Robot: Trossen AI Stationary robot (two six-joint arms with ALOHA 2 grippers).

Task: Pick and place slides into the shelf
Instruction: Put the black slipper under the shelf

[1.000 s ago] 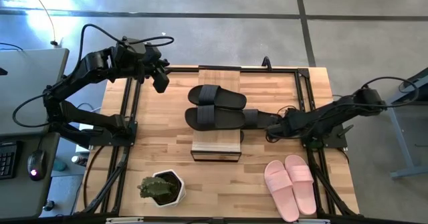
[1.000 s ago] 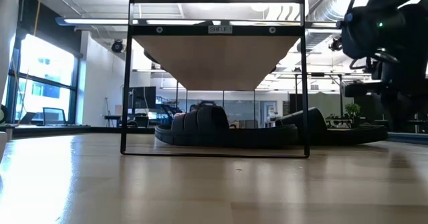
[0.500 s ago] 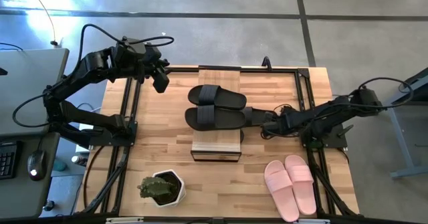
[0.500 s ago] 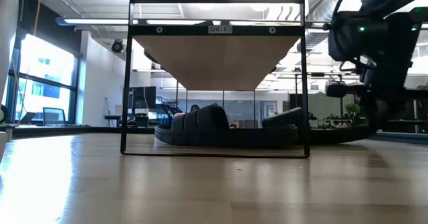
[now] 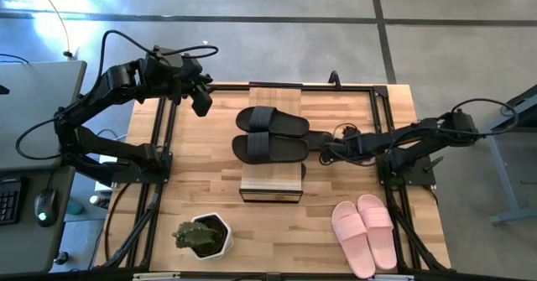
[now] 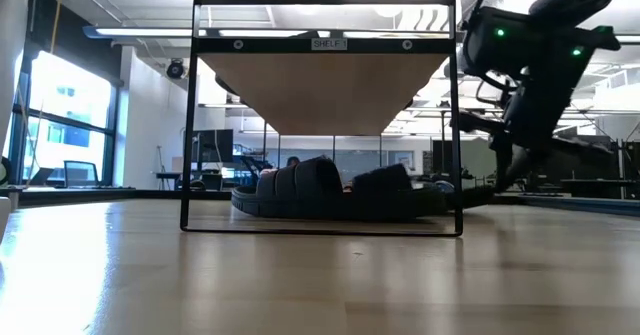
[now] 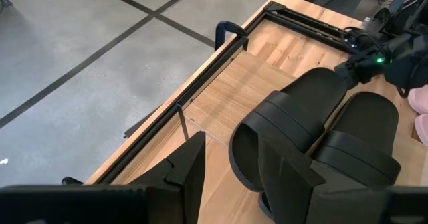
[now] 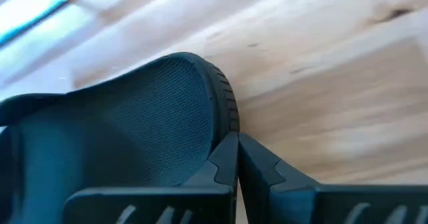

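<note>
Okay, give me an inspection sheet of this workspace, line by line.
Surface: light butcher-block wooden tabletop, black metal frame rails along its sides.
Job's things: two matte black slide sandals side by side on top of the small black-framed wood-plank shelf, two more below, one of them still being pushed in; pale pink slide pair on the table, near the right corner.
Clutter: potted green plant in white pot.
Grippers: left gripper raised off the shelf's left side, holding nothing; right gripper shut, tips against a black slide's heel.
Cables: black cables looping along both arms.
Surroundings: grey floor, desk with mouse at left.
</note>
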